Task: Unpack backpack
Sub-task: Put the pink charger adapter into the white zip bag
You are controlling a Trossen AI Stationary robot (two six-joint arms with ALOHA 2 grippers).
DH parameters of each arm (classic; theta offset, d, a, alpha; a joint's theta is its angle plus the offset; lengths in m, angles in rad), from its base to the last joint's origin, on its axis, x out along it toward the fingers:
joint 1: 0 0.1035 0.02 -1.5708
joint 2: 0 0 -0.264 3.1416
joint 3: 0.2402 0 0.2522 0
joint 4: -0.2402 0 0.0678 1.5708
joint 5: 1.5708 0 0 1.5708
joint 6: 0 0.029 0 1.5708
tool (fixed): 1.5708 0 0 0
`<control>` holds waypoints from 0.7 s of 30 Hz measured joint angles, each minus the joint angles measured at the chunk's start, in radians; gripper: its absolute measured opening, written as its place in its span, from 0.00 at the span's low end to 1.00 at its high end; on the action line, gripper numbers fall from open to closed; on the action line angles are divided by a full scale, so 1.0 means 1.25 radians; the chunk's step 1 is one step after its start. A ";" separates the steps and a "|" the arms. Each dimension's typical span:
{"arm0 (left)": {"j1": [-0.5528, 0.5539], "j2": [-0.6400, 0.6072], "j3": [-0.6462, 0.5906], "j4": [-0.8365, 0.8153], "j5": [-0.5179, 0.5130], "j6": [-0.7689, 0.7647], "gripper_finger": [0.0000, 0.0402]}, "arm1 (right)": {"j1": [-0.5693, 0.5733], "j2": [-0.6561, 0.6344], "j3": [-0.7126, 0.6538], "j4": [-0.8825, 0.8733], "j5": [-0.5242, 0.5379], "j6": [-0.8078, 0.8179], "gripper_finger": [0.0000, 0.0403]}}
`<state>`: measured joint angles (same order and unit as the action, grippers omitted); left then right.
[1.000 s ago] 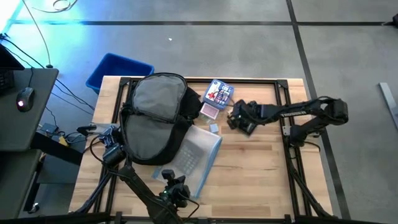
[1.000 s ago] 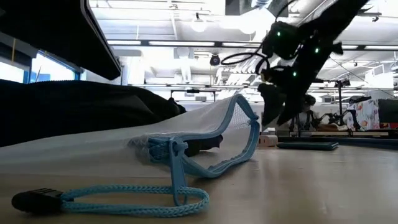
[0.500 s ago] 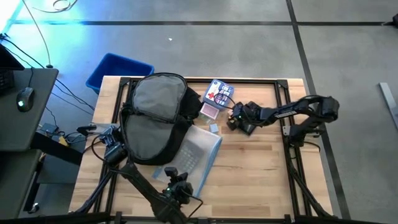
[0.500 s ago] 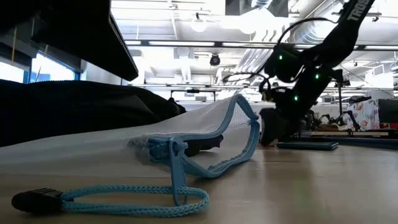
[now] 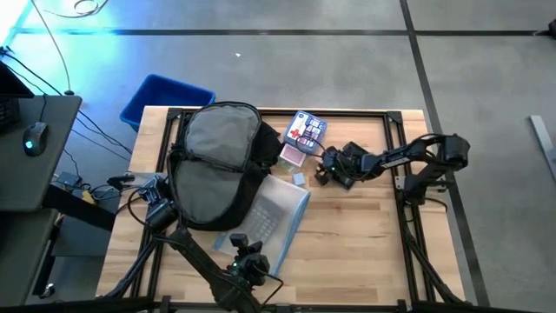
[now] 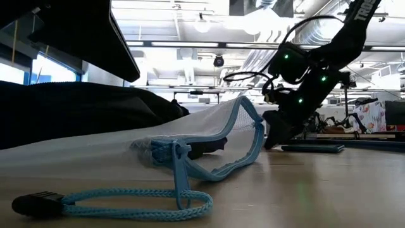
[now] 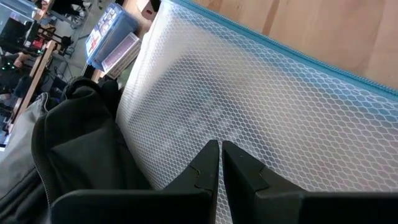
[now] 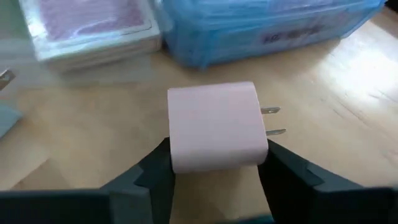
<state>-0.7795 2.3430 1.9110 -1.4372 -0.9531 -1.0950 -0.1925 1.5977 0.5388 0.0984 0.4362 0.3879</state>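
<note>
The right gripper [image 8: 214, 163] clamps a pink wall charger [image 8: 214, 127] on the table [image 5: 365, 226] just beside the backpack [image 5: 217, 165], seemingly picking it up from among unpacked items, while the left gripper [image 7: 220, 163] hangs clenched and empty over the mesh pouch [image 7: 249, 106] beside that backpack.

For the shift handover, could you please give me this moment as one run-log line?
task: unpack backpack | right gripper: closed on pink plug adapter on table | left gripper: shut, over mesh pouch
</note>
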 joint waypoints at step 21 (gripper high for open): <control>-0.052 0.000 0.024 -0.086 0.001 -0.100 0.00 | 0.613 0.069 0.127 0.028 0.065 0.308 0.42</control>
<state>-0.8441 2.3428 1.9413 -1.5450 -0.9516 -1.2200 0.5736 1.6842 0.6971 0.1339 0.5173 0.7733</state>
